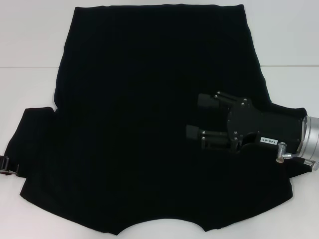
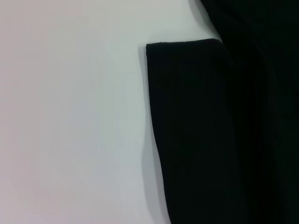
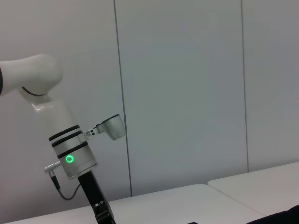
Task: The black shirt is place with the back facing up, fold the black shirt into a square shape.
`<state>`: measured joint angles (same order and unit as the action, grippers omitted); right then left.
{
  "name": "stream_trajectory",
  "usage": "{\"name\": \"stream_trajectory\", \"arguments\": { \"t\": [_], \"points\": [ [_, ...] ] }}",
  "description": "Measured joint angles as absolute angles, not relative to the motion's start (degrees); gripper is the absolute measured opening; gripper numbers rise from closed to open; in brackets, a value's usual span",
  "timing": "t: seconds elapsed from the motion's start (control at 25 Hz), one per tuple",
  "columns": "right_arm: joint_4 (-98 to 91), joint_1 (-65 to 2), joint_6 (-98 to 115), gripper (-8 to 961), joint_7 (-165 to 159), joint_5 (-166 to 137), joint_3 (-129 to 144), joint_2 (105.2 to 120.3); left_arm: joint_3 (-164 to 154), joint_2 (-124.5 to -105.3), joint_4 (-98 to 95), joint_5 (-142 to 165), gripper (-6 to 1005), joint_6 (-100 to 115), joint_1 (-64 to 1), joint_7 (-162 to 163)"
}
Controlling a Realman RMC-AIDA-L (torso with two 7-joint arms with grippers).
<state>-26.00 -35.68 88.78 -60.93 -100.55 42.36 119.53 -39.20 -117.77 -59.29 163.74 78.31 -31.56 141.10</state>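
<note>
The black shirt lies spread flat on the white table, with its curved neckline at the near edge and its hem at the far side. My right gripper reaches in from the right with its fingers pointing left, and hovers open over the shirt's right side. Only a sliver of my left gripper shows at the left edge, beside the shirt's left sleeve. The left wrist view shows that sleeve lying flat on the table. The right wrist view shows my left arm across the table.
Bare white table surface lies left of the sleeve and around the shirt's far corners. A grey panelled wall stands behind the table.
</note>
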Motion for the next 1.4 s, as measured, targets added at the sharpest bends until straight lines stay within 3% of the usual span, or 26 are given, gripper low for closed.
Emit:
{"name": "stream_trajectory", "arguments": {
  "t": [0.84,1.04,1.4],
  "points": [
    [-26.0,-35.5,89.1,915,-60.9,-100.5,42.3,119.53,-40.8,-118.23,-59.6,163.7,204,77.6,-31.9,140.9],
    [-26.2,-35.5,89.5,916,-60.9,-100.5,42.2,119.53,-42.0,-118.38,-59.4,163.7,21,77.1,-32.2,141.0],
    [-26.2,-35.5,89.6,915,-60.9,-100.4,42.1,119.53,-41.9,-118.17,-59.3,163.7,23,76.7,-32.3,141.2]
  ]
}}
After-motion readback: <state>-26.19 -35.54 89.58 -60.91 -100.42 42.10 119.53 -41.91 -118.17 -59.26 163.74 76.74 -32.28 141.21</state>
